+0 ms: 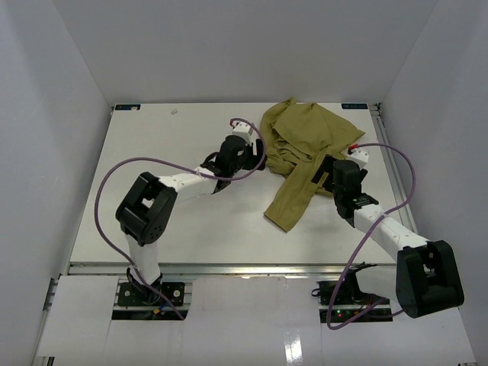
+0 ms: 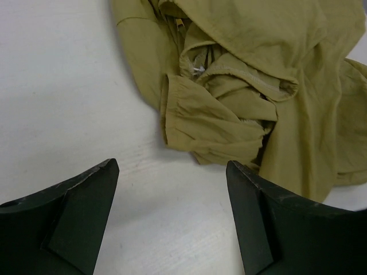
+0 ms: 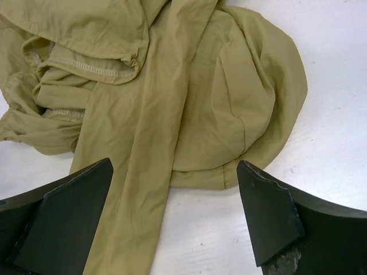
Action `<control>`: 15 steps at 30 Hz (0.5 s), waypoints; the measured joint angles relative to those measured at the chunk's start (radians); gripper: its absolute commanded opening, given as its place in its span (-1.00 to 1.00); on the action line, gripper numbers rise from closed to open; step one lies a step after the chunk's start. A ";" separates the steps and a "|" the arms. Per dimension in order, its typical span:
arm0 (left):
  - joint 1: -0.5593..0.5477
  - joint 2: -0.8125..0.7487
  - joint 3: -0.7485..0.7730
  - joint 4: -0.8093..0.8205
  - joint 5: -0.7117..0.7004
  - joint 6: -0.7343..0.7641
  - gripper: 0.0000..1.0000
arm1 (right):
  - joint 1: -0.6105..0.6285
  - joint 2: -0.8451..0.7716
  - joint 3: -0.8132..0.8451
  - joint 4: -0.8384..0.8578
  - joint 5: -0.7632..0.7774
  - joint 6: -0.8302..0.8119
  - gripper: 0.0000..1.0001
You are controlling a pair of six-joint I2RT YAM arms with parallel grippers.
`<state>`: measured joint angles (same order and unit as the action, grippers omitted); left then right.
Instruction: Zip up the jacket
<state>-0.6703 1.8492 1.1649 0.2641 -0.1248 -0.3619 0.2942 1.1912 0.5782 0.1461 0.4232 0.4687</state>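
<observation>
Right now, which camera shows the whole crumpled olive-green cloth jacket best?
The top external view: the crumpled olive-green cloth jacket lies whole there, bunched, with one sleeve trailing out. The left wrist view shows only bunched folds; the right wrist view shows the sleeve and a rounded fold, edges cropped.

Jacket: olive-khaki, thin soft cloth, long-sleeved. Crumpled in a loose heap on the far right part of the table, close to the far edge. Bunched and folded over itself, front not laid flat. Stitched hems and gathered seams exposed among the folds. One long sleeve drawn out flat from the heap toward the near side, slanting slightly left, its end well short of the near edge. Small pale metallic piece tucked among the central folds, too small to identify. Zip line not traceable in the bunched cloth; fastened or unfastened impossible to tell.
</observation>
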 measured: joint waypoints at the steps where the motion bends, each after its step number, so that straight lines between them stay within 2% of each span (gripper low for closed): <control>1: 0.010 0.037 0.031 -0.001 0.014 0.008 0.67 | -0.005 0.000 -0.002 0.008 -0.003 0.002 0.90; 12: 0.036 0.304 0.224 0.008 0.162 0.074 0.60 | -0.019 -0.007 -0.059 0.105 -0.037 0.027 0.90; 14: 0.036 0.321 0.226 0.029 0.199 0.074 0.36 | -0.019 -0.008 -0.075 0.111 -0.037 0.029 0.90; 15: 0.036 0.328 0.226 0.042 0.217 0.073 0.13 | -0.019 -0.009 -0.082 0.115 -0.038 0.030 0.90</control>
<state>-0.6339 2.1773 1.3911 0.3061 0.0919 -0.2887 0.2752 1.1825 0.4964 0.2614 0.3854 0.4991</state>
